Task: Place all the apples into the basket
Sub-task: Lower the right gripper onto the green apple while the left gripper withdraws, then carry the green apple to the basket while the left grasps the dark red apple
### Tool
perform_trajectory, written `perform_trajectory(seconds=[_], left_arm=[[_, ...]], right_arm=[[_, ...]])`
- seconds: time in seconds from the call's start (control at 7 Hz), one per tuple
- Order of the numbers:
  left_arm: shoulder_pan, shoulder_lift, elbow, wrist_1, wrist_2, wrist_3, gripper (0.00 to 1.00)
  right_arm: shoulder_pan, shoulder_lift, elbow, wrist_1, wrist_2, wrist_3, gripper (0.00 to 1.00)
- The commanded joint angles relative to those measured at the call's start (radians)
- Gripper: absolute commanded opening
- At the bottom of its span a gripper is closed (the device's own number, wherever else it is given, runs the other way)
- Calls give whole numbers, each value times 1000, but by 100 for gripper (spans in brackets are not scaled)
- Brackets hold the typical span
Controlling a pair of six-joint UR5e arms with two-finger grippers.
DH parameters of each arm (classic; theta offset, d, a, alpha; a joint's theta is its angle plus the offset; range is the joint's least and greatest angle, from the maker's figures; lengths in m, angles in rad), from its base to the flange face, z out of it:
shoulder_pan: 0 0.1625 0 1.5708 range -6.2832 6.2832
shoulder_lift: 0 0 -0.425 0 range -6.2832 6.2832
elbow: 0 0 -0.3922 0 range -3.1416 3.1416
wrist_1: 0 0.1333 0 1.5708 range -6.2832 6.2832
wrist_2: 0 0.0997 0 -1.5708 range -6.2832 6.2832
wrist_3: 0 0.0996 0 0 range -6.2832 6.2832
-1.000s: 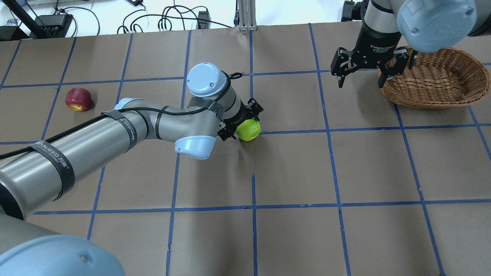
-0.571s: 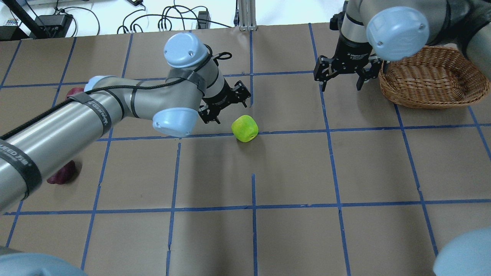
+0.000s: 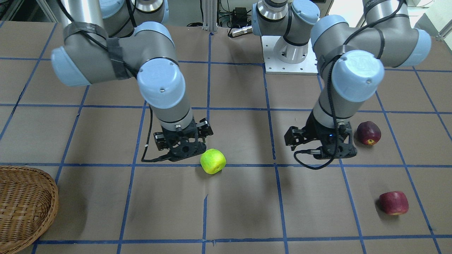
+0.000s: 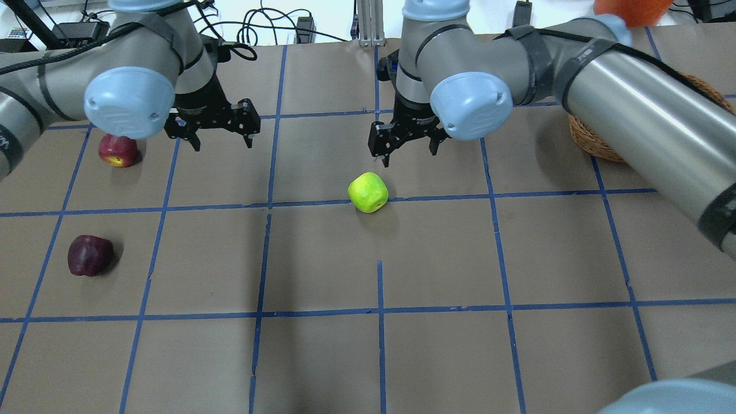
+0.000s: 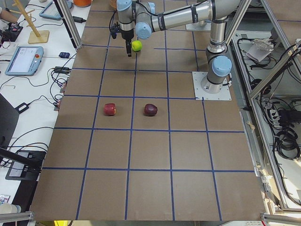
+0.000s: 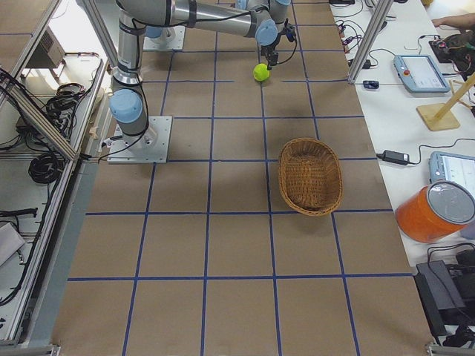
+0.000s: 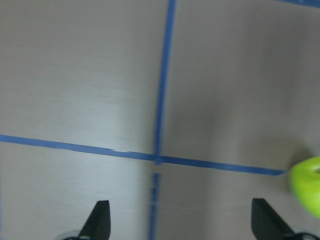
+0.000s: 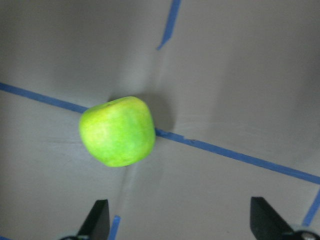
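Since 1.0 s ago: the left gripper [image 4: 222, 138] has risen from the green apple [image 4: 368, 192] and swung off toward the table's left end. The right gripper [image 4: 408, 150] has come away from the basket [image 6: 310, 176] to the table's middle. The green apple sits on the same spot.

Left gripper: fingers spread wide, holding nothing, raised over the left half. Its wrist view is blurred and shows a tape crossing, with the green apple just at the frame's right edge.

Right gripper: fingers spread wide, hanging above and close to the green apple, not touching it. In its wrist view the apple lies ahead of the fingertips, nearer the left one.

Green apple: about mid-table, on a line of blue tape [image 4: 322, 313].
Red apple [image 4: 117, 150]: left half, toward the operators' edge.
Maroon apple [image 4: 89, 255]: left half, nearer the robot's edge.
Basket: right half, close to the operators' edge, well apart from all three apples.

Surface: brown paper [image 4: 437, 253] with visible seams, gridded in blue tape. A white mounting plate [image 3: 289, 67] sits at the robot's edge.

Room: cables [image 4: 253, 29] beyond the operators' edge, plus a teach pendant [image 6: 421, 73] and an orange canister [image 6: 438, 211] on the side bench.
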Motion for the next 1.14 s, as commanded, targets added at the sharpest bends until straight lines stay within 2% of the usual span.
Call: perform_trajectory(seconds=[0.0, 0.14, 0.29, 0.43, 0.57, 0.71, 0.86, 1.0], left_arm=[[164, 57, -56, 5, 63, 358, 100], [253, 67, -69, 9, 57, 507, 100], [342, 58, -103, 72, 53, 645, 100], [412, 55, -179, 153, 48, 745, 100], [483, 53, -270, 302, 4, 828, 100], [556, 42, -343, 389, -75, 899, 100], [613, 35, -384, 394, -85, 963, 100], [634, 30, -398, 393, -85, 985, 100]], right_arm=[[75, 83, 0, -59, 6, 22, 100], [86, 105, 1, -73, 6, 23, 100], [88, 130, 0, -77, 3, 22, 100], [88, 172, 0, -144, -3, 25, 100], [88, 205, 3, -192, -4, 26, 100], [88, 225, 3, -195, -9, 19, 87], [86, 214, 0, -186, -30, 14, 1], [80, 191, -17, -180, -68, 3, 0]])
